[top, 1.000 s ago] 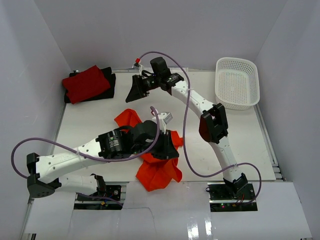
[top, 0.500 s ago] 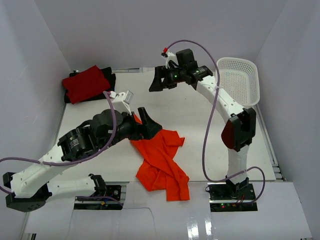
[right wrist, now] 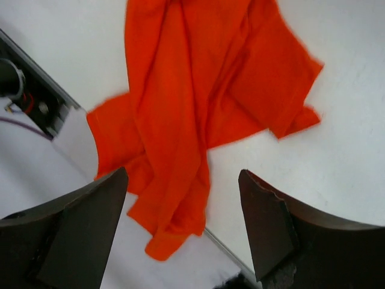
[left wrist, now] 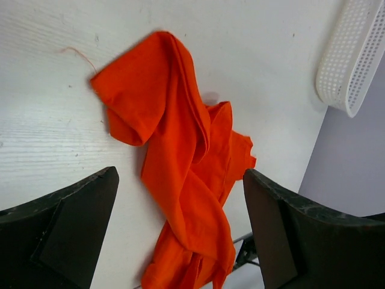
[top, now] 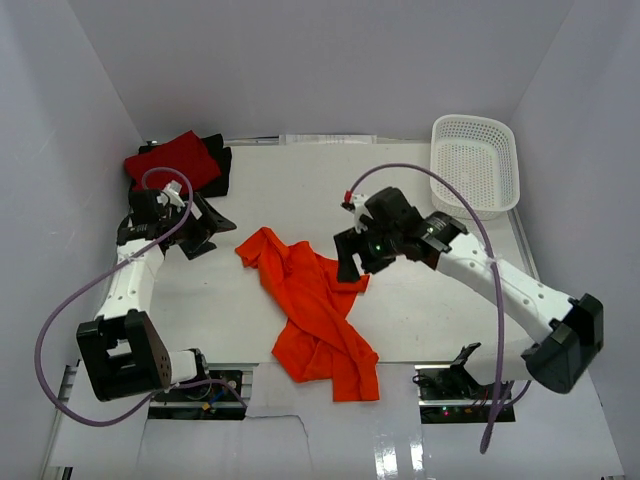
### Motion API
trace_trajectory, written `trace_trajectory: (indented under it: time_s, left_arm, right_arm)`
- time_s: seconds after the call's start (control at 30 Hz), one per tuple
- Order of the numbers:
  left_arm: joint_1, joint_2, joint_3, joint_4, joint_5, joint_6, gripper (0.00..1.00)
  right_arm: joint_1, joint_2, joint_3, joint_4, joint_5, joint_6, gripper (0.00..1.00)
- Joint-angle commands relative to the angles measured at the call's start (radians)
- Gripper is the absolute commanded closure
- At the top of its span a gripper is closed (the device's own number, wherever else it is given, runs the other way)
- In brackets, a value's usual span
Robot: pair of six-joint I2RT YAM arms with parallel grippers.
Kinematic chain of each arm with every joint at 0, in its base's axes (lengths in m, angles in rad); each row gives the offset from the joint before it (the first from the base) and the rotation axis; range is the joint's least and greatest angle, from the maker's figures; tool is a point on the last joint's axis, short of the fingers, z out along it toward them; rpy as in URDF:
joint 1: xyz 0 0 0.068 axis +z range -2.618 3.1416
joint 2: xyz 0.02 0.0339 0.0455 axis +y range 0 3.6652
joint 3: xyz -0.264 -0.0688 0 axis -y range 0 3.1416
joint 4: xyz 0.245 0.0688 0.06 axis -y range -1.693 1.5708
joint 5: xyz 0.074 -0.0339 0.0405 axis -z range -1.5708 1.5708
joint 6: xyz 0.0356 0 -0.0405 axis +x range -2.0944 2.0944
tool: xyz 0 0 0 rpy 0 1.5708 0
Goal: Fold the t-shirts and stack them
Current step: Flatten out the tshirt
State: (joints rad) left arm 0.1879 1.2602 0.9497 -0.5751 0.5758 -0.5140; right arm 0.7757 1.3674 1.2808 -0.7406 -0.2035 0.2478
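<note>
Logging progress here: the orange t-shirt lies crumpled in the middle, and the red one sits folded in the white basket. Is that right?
Not quite. The red t-shirt sits folded on the black t-shirt at the far left corner, not in the basket, as the top external view shows. The orange t-shirt does lie crumpled in the middle.

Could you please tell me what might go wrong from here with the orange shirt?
1. The crumpled bright orange cloth t-shirt lies twisted, its near end over the white table's front edge; a tug could slide it off.
2. The open right gripper hovers at bunched layers, so it may pinch several at once.
3. The open left gripper sits close to the folded crimson red t-shirt on the black t-shirt and could disturb that stack.
</note>
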Motion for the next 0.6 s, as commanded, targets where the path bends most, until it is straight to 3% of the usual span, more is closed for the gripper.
trace_trajectory:
  time_s: [0.0, 0.03, 0.3, 0.47, 0.57]
  left_arm:
    - [-0.018, -0.035, 0.03, 0.106, 0.144, 0.049, 0.04]
    - [-0.018, -0.015, 0.04, 0.098, 0.121, 0.052, 0.04]
    - [-0.016, 0.148, 0.092, 0.142, 0.087, 0.055, 0.05]
    - [-0.016, 0.218, 0.123, 0.136, 0.044, 0.037, 0.05]
    - [-0.016, 0.234, 0.132, 0.147, 0.007, 0.008, 0.05]
  right_arm:
    - [0.099, -0.157, -0.179, -0.02, 0.12, 0.111, 0.2]
    - [0.1, -0.18, -0.179, -0.025, 0.121, 0.131, 0.2]
    - [0.509, -0.301, -0.4, -0.078, 0.377, 0.454, 0.23]
    - [0.712, -0.271, -0.399, -0.183, 0.499, 0.713, 0.32]
    - [0.818, -0.24, -0.409, -0.203, 0.51, 0.841, 0.33]
